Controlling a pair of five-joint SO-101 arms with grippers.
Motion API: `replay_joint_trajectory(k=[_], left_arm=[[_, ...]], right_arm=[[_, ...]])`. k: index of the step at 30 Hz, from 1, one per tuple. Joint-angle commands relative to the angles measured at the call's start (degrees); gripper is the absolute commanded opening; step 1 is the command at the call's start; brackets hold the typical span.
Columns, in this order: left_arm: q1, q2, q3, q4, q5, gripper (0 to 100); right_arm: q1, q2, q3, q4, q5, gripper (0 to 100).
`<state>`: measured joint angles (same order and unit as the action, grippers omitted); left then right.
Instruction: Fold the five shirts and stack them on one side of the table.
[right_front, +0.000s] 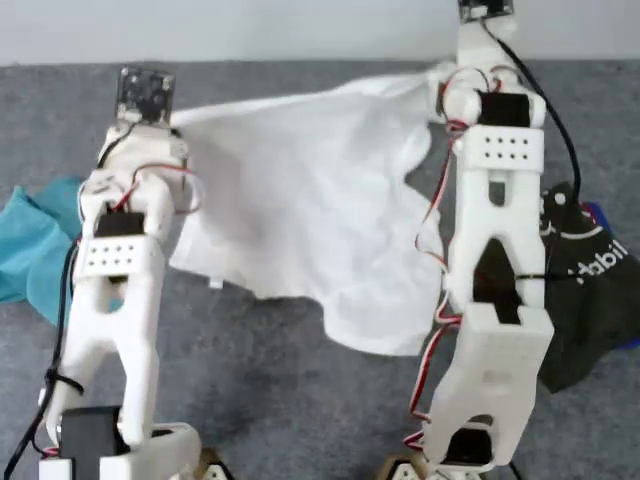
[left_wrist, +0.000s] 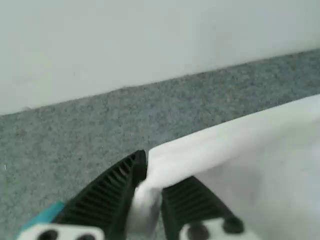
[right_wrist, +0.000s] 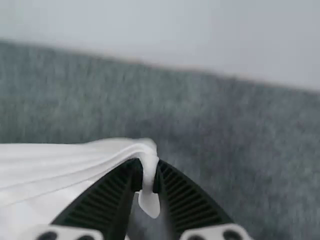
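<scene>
A white shirt (right_front: 310, 210) hangs stretched between both arms over the grey table, its lower part draping onto the surface. My left gripper (left_wrist: 147, 192) is shut on one corner of the white shirt (left_wrist: 240, 150), with cloth pinched between its black fingers (left_wrist: 112, 192). At the far right, my right gripper (right_wrist: 146, 182) is shut on the other corner of the white shirt (right_wrist: 65, 160). In the high view the left arm (right_front: 125, 250) stands at the left and the right arm (right_front: 495, 250) at the right.
A teal shirt (right_front: 35, 245) lies crumpled at the table's left edge. A black shirt (right_front: 590, 290) with white print lies at the right edge, partly under the right arm. A pale wall (right_front: 300, 25) borders the table's far side.
</scene>
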<state>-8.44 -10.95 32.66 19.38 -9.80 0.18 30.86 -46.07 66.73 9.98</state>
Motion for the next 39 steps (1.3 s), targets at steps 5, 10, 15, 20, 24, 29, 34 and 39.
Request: replay_joint_trajectory(k=[5,10,15,20,24,29,34,39], left_arm=[[-1.6,-0.4,5.8,-0.7,-0.7,1],[-1.3,-0.5,10.8,-0.7,-0.7,1],[-1.2,-0.5,12.8,3.7,-0.8,1],[-1.5,-0.5,11.0,11.2,-0.9,1],[-0.9,-0.5,10.4,15.4,-0.9,1],[-0.5,-0.5,10.6,18.5,-0.9,1],[-0.5,-0.5,10.9,22.7,-0.9,1],[-0.5,0.0,11.0,23.9,-0.9,1]], right_arm=[[0.1,-5.1,-11.2,25.1,1.1,0.9],[0.5,-8.4,-12.8,36.4,4.1,0.9],[2.0,-13.5,-2.5,36.2,4.2,0.9],[1.9,-21.8,11.8,36.1,5.8,0.9],[2.2,-29.4,25.0,35.6,6.7,0.9],[1.7,-38.1,41.4,32.5,9.0,1.0],[2.2,-45.0,55.7,26.9,9.1,1.0],[2.2,-49.7,66.6,22.0,9.8,1.0]])
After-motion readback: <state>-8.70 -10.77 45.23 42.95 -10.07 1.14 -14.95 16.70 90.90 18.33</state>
